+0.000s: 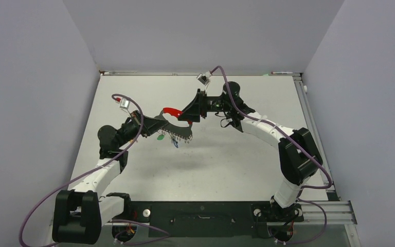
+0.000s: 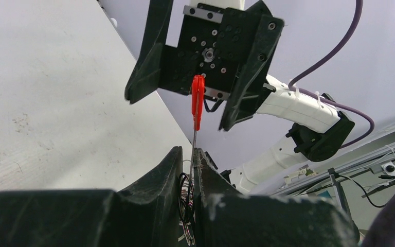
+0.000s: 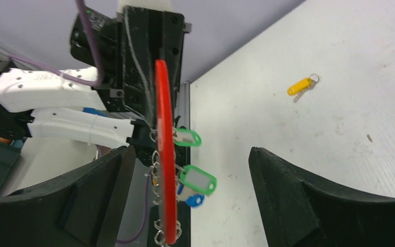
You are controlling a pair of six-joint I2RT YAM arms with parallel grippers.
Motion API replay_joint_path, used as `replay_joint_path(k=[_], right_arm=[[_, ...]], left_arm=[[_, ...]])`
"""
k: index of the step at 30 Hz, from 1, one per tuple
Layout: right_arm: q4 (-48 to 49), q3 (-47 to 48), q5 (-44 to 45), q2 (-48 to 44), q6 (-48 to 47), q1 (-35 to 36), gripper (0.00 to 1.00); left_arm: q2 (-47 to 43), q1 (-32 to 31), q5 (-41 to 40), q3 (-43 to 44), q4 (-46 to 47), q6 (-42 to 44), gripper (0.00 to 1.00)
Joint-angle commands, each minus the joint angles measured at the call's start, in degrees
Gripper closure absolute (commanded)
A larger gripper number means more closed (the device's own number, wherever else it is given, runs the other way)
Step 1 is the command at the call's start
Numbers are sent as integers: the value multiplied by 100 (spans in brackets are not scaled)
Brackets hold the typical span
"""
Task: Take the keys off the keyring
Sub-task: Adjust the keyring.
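Here, the thin silver-grey metal keyring (image 3: 164, 154) w/ its red curved plastic strap (image 2: 198, 100) is held aloft over the white bench (image 1: 236, 170), approx. midway btwn the two arms. It is pinched at its metal part by the left claw (image 2: 190, 159), whose jaws are pressed together on it w/ no gap seen. The right claw (image 3: 190, 152) is spread wide, a finger set either side of the strap w/o touching it; nothing is gripped by it. The small silver keys (image 1: 179, 138) are seen hanging from the ring just beside the strap, w/ green oblong plastic tags (image 3: 198, 180) and one blue tag (image 3: 194, 200). A yellow-tagged key (image 3: 301, 86) lies loose on the bench, well apart, so part of the job is judged done.

Risks, as judged: if the right claw is closed where it stands, the strap rather than a key may be caught, and nothing freed; the tags are small and dangling, so a pinch may slip off or knock them aside; a hard pull could drag the ring out of the left claw's narrow pinch, and the whole bunch be dropped; the ring could also be twisted, esp. if pulled sideways.
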Motion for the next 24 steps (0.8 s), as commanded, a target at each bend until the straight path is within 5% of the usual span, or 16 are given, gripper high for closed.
replay_joint_path(k=[1, 6, 11, 13, 18, 24], right_arm=[[-1187, 306, 266, -237, -1213, 159, 20], [-157, 42, -41, -213, -497, 366, 37], [955, -101, -72, -166, 396, 336, 72], [889, 7, -58, -162, 406, 330, 92], [-520, 338, 265, -242, -309, 176, 95], [-2473, 828, 921, -292, -1663, 160, 95]], left_arm=[[64, -6, -137, 324, 534, -81, 100], [315, -23, -271, 650, 234, 204, 100], [419, -71, -224, 976, -529, 749, 100], [404, -92, -217, 1131, -1129, 1217, 88], [225, 203, -199, 1583, -2651, 2569, 40], [99, 412, -617, 2268, -4471, 4744, 30]])
